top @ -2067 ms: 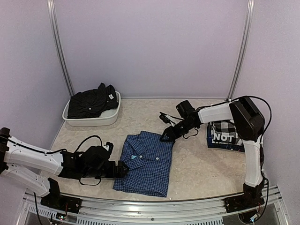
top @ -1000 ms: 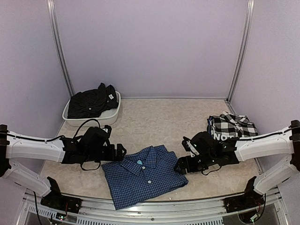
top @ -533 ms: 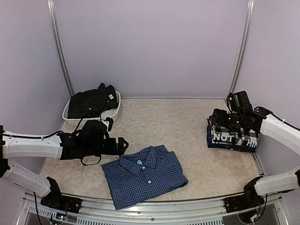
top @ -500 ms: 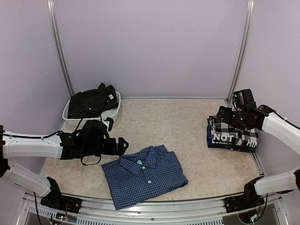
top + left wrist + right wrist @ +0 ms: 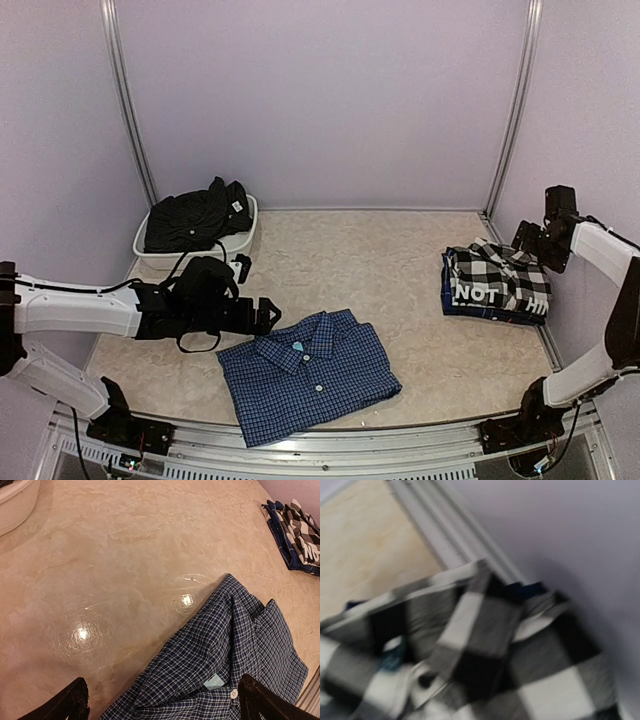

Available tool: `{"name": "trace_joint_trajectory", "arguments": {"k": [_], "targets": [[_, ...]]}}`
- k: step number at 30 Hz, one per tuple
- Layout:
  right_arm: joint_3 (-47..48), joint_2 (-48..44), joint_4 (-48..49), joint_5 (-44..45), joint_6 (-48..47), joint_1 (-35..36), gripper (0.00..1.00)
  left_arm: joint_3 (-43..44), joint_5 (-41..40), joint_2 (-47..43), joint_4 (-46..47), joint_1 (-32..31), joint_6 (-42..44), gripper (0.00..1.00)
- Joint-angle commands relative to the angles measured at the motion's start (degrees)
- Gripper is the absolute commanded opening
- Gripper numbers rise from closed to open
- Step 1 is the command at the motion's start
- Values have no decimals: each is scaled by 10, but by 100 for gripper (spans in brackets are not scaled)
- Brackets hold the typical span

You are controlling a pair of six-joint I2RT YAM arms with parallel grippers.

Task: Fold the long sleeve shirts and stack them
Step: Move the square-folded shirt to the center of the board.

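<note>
Over the last half second the right arm has pulled back toward the far right wall. The right gripper [image 5: 527,241] now sits just past the far edge of the black-and-white check shirt [image 5: 495,282], which lies folded at the right with its top layer a little ruffled. That pincer is wide open. The left gripper [image 5: 262,315] has edged nearer the blue shirt [image 5: 310,375], folded at near centre. The black shirt [image 5: 195,215] is heaped in the white basin [image 5: 200,260], far left.

In the left wrist view the fingers [image 5: 75,700] are spread wide and empty, just above the blue shirt's collar.

The right wrist view is blurred, showing only bold check cloth against the wall, with no fingers visible.

The step in hand looks like stacking. The next move probably calls for the right pincer to grip the check shirt's far edge and straighten it.
</note>
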Motion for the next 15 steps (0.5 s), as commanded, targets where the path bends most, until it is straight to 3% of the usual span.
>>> {"name": "trace_joint_trajectory", "arguments": {"k": [1,5,15], "targets": [[19,47,26,-22,-29,-47,99,12,12,12,19,5,14,99],[10,77,52,-33,-40,-75,100,12,14,14,21,5,16,99],[-38,164,147,-163,-42,-133,100,3,17,24,32,5,12,99]]}}
